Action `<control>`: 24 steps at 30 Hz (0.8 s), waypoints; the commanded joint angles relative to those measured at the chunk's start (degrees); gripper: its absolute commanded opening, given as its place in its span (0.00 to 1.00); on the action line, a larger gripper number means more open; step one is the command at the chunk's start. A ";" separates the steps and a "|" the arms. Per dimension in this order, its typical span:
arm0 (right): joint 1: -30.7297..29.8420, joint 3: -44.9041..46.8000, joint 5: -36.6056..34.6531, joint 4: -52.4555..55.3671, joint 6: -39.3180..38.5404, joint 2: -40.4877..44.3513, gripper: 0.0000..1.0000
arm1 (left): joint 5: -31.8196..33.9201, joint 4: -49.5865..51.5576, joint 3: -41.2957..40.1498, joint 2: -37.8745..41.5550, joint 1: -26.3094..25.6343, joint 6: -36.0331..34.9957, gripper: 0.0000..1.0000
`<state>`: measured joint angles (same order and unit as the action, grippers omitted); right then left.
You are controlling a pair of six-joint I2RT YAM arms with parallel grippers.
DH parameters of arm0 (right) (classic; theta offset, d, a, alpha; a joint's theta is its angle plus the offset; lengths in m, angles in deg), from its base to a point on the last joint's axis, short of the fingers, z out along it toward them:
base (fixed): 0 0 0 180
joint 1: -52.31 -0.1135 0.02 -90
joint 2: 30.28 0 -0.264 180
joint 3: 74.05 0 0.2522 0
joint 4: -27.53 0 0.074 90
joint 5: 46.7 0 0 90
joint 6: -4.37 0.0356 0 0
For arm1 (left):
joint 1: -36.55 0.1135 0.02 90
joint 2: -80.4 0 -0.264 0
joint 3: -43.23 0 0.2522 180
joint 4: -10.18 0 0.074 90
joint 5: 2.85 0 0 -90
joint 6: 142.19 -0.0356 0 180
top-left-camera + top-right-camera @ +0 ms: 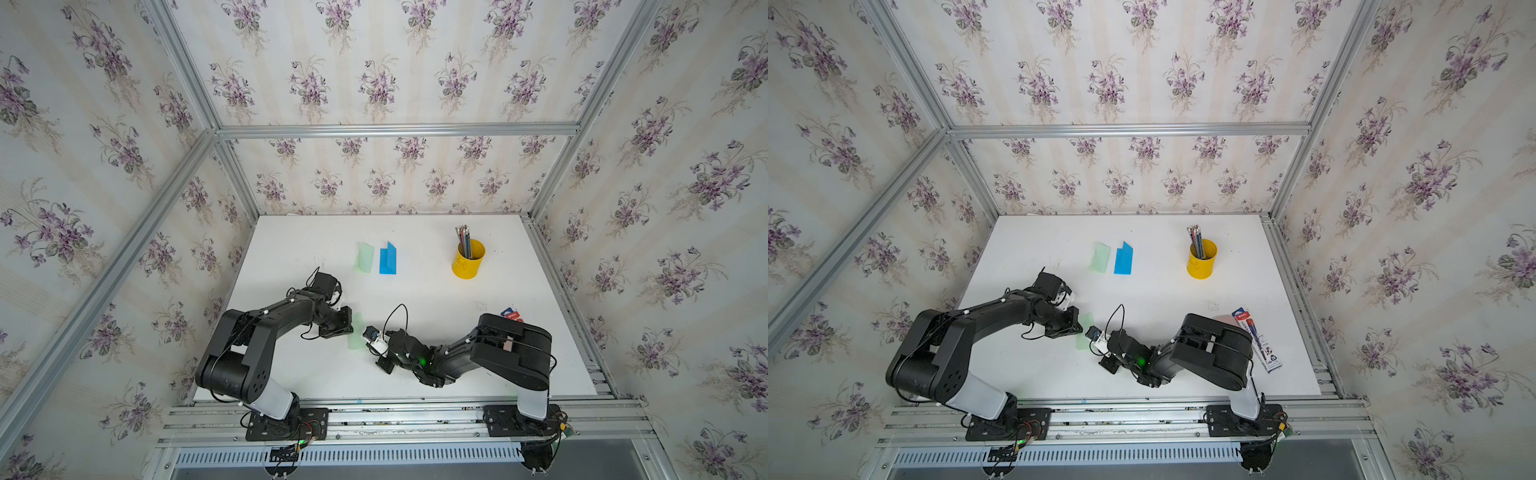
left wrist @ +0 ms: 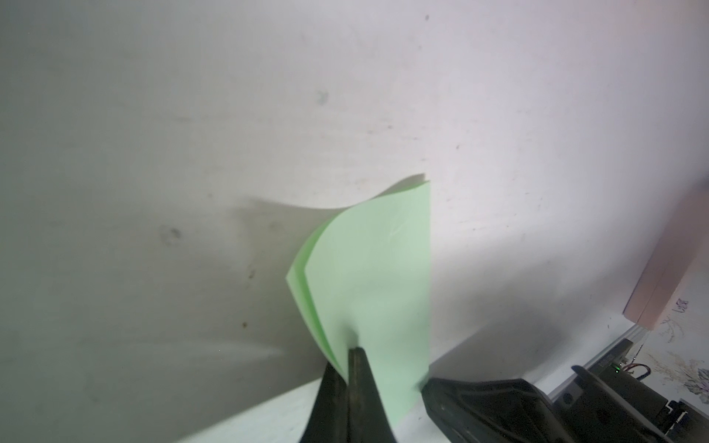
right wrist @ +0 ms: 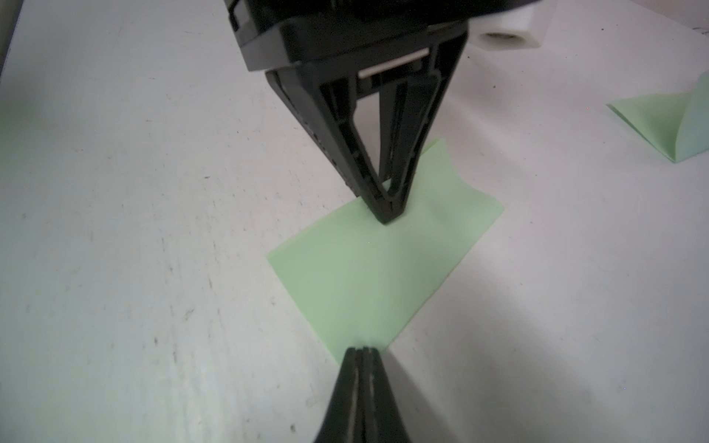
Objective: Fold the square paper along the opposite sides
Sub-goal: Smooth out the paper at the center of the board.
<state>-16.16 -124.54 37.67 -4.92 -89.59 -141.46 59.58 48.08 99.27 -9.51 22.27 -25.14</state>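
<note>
The light green square paper [image 3: 383, 276] lay on the white tabletop [image 1: 436, 365] in the near middle, between the two arms, already doubled over. In the left wrist view its two layers [image 2: 368, 268] bowed apart at one loose edge. The left gripper [image 3: 388, 218] had its jaws pressed together, the tip bearing down on the left edge of the sheet. The right gripper [image 3: 364, 351] was likewise closed tight, its tip touching the near corner. Whether either tip had paper caught between the fingers could not be told.

Farther back sat a second folded pale green sheet [image 1: 364, 257], with a folded bright blue paper [image 1: 387, 262] just to its right. A yellow metal cup of pencils [image 1: 467, 264] stood well apart at the far right.
</note>
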 commanded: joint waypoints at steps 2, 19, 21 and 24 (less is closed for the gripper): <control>-0.11 2.09 -0.86 17.58 1.16 -0.47 0.00 | 8.44 2.21 -0.80 -0.66 0.31 -0.77 0.00; 6.83 -15.67 -1.22 11.40 0.97 -2.03 0.00 | 2.70 -5.30 -5.36 2.68 -4.52 2.83 0.00; 7.27 -17.62 -0.40 11.15 1.22 -4.07 0.00 | 2.83 -5.59 -5.54 2.38 -4.61 3.24 0.00; 7.92 -18.95 -0.18 10.86 1.61 -6.16 0.00 | 2.57 -6.43 -6.14 2.24 -4.70 3.71 0.00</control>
<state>-8.57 -142.49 36.52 7.12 -88.98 -146.40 58.23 39.34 94.09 -6.58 17.68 -22.32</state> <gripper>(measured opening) 0.067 0.059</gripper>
